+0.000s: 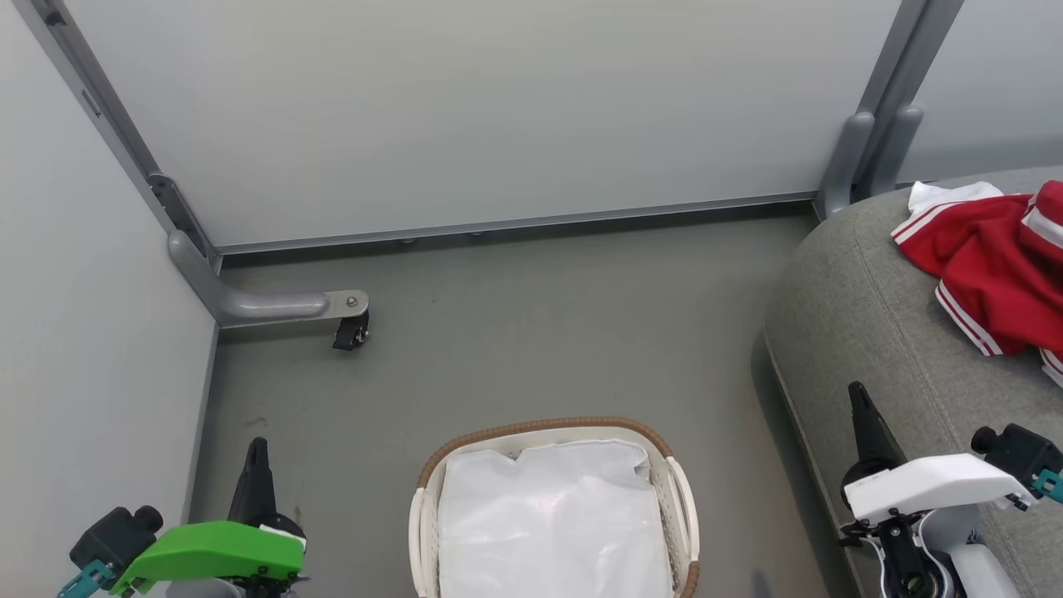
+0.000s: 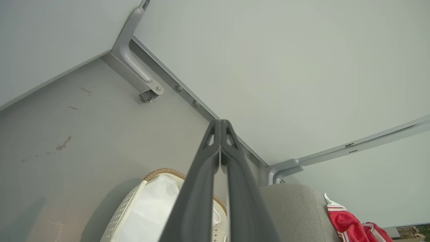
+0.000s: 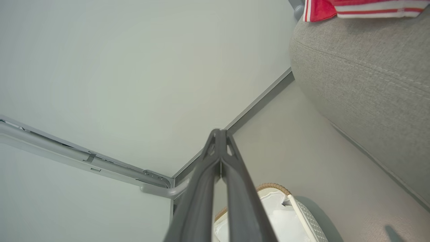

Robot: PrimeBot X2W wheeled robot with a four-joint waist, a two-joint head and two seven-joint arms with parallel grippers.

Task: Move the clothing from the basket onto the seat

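Grey partition foot beyond basket

The left pincer sits lower left, the right pincer lower right, both pointing forward and closed tight.

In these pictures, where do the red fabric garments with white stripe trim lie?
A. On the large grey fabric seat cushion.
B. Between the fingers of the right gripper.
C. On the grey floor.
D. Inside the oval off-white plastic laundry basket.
A: the red garments with white stripe trim lie on the grey fabric seat cushion, while the oval off-white basket shows its plain white liner inside.
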